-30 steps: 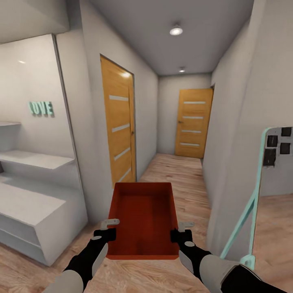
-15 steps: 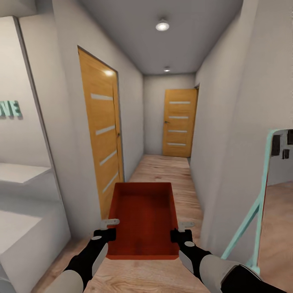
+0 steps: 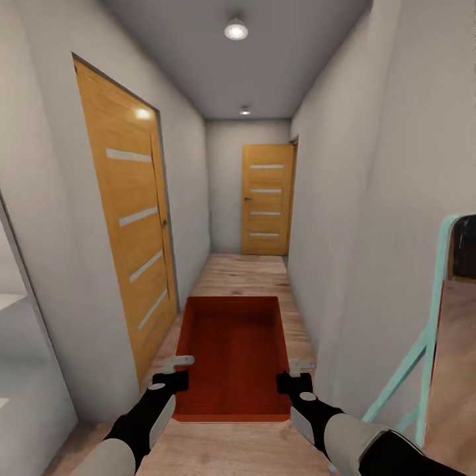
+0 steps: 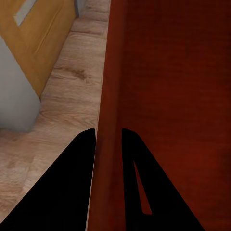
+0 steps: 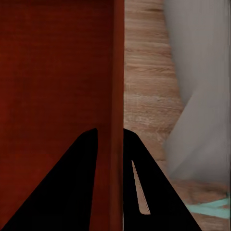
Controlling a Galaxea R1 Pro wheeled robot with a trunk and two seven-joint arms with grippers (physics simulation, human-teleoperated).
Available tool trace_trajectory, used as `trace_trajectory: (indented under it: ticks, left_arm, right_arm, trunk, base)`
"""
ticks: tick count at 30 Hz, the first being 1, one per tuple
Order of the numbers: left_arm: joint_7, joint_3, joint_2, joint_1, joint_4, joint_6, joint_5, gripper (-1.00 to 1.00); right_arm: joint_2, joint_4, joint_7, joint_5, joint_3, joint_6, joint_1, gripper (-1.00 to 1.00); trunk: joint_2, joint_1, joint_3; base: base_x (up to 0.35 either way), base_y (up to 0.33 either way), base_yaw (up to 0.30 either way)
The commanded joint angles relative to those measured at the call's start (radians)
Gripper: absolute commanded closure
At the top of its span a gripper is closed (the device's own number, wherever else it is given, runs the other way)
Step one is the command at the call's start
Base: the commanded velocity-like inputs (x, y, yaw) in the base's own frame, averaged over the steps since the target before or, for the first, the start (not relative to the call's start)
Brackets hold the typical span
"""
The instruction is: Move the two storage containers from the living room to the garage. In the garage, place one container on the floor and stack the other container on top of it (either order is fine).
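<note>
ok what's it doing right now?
Carrying one container down a corridor. The left gripper is clamped on its left wall, the right gripper on its right wall, and the tray is held level above the wood floor. A door is at the far end, another door on the left.

One storage container (image 3: 233, 357). Two end effectors: left end effector (image 3: 173, 375), right end effector (image 3: 295, 377). Two wooden doors: near door (image 3: 132, 225), far door (image 3: 266, 199). Two ceiling lights (image 3: 236, 30).
</note>
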Motion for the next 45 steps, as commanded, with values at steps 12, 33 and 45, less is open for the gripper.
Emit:
trace_trajectory:
  ticks: [12, 33, 45]
  left_arm:
    - [0.015, 0.031, 0.059, 0.000, 0.000, 0.007, 0.014, 1.00]
    - [0.015, 0.031, 0.058, 0.000, -0.001, 0.007, 0.014, 1.00]
    - [0.015, 0.031, 0.057, 0.000, -0.002, 0.007, 0.014, 1.00]
  right_arm:
    - [-0.005, -0.003, 0.000, 0.003, -0.036, -0.027, -0.001, 1.00]
    - [-0.005, -0.003, 0.000, 0.003, -0.036, -0.027, -0.001, 1.00]
    - [-0.006, -0.003, 0.000, 0.003, -0.036, -0.026, -0.001, 1.00]
  trunk:
    - [-0.002, 0.001, -0.002]
    - [-0.002, 0.001, -0.002]
    - [-0.002, 0.001, -0.002]
  base:
    - [0.321, 0.081, -0.081]
    - [0.322, 0.088, -0.036]
    - [0.322, 0.094, -0.006]
